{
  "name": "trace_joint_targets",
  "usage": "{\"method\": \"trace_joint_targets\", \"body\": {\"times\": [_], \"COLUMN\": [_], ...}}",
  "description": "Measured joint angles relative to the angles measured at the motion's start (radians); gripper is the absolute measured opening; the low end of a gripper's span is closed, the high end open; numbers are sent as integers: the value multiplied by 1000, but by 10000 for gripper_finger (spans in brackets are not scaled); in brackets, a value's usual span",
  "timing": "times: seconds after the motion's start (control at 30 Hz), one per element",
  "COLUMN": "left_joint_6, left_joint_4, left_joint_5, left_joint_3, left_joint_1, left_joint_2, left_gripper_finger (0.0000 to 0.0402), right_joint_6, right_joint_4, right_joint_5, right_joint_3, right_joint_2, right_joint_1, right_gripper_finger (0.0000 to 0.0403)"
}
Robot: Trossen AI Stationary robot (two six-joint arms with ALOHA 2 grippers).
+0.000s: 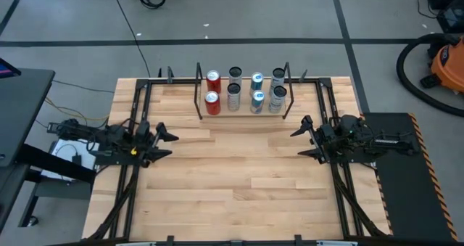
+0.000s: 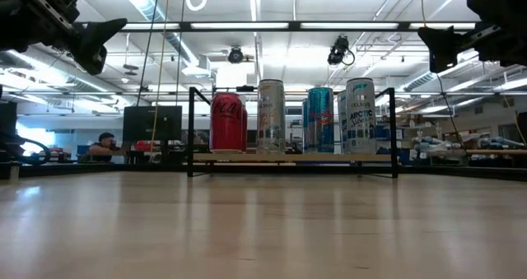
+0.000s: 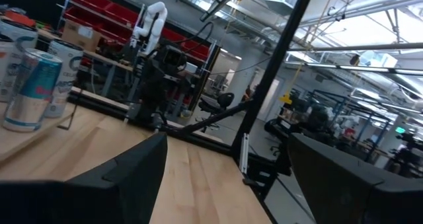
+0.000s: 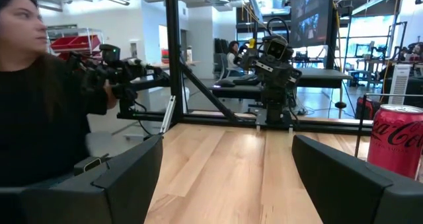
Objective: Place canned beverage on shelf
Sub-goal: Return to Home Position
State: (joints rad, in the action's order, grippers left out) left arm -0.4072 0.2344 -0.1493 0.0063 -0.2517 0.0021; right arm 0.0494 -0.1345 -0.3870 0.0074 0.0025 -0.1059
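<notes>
Red cans (image 1: 212, 102), silver cans (image 1: 233, 97), blue cans (image 1: 257, 101) and white-and-blue cans (image 1: 278, 99) stand upright in pairs on the shelf (image 2: 288, 157), which sits at the middle of the far edge of the wooden table (image 1: 239, 181). Seen from above, the pairs run left to right in that order, one can behind the other, all inside the shelf's thin black rods. From table height the front row reads red, silver, blue and white-and-blue, side by side on the light wood board. The left gripper (image 1: 174, 145) hangs over the table's left side, well apart from the shelf, its fingers spread wide and holding nothing. The right gripper (image 1: 296, 144) mirrors it over the right side, fingers likewise spread and empty. Both point inward toward the table's middle and sit high above the boards. A person (image 4: 33, 105) in a black top shows in the room beyond the table, in the right wrist view.
</notes>
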Motion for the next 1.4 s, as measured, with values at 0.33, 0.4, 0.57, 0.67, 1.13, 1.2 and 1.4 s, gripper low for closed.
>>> {"method": "trace_joint_targets", "body": {"times": [0.33, 0.4, 0.57, 0.67, 1.13, 1.2, 1.4], "left_joint_6": [0, 0, 0, 0, 0, 0, 0], "left_joint_4": [-2, 1, 0, 0, 0, 0, 0], "left_joint_5": [0, 0, 0, 0, 0, 0, 0], "left_joint_3": [0, 0, 0, 0, 0, 0, 0], "left_joint_1": [-33, -33, -33, -33, -33, -33, -33], "left_joint_2": [4, 4, 4, 4, 4, 4, 4], "left_gripper_finger": [316, 316, 316, 316, 316, 316, 316], "right_joint_6": [0, 0, 0, 0, 0, 0, 0], "right_joint_4": [0, 0, 0, 0, 0, 0, 0], "right_joint_5": [0, 0, 0, 0, 0, 0, 0], "right_joint_3": [0, 0, 0, 0, 0, 0, 0], "right_joint_2": [0, 0, 0, 0, 0, 0, 0], "right_joint_1": [0, 0, 0, 0, 0, 0, 0], "right_gripper_finger": [346, 346, 346, 346, 346, 346, 346]}}
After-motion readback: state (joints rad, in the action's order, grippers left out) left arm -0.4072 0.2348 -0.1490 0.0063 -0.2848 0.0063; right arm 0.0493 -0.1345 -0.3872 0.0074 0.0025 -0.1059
